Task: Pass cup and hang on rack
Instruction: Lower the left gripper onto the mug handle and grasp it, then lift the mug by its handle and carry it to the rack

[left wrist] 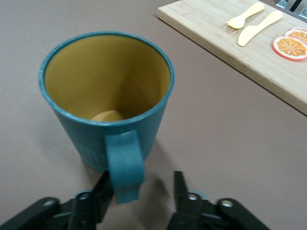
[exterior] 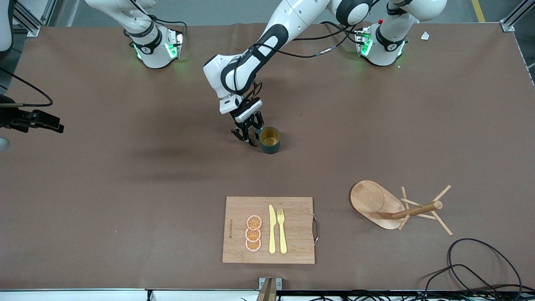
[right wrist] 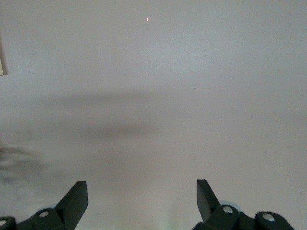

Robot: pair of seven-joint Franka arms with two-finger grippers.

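Note:
The dark teal cup with a yellow-brown inside stands upright on the brown table, mid-table. It fills the left wrist view, its handle turned toward the gripper. My left gripper is low at the table beside the cup. It is partly open, its fingers on either side of the handle and closing on it. The wooden rack is nearer the front camera, toward the left arm's end. My right gripper waits open and empty over bare table at the right arm's end, as the right wrist view shows.
A wooden cutting board with three orange slices, a yellow knife and a fork lies near the front edge; it also shows in the left wrist view. Black cables coil at the near corner by the rack.

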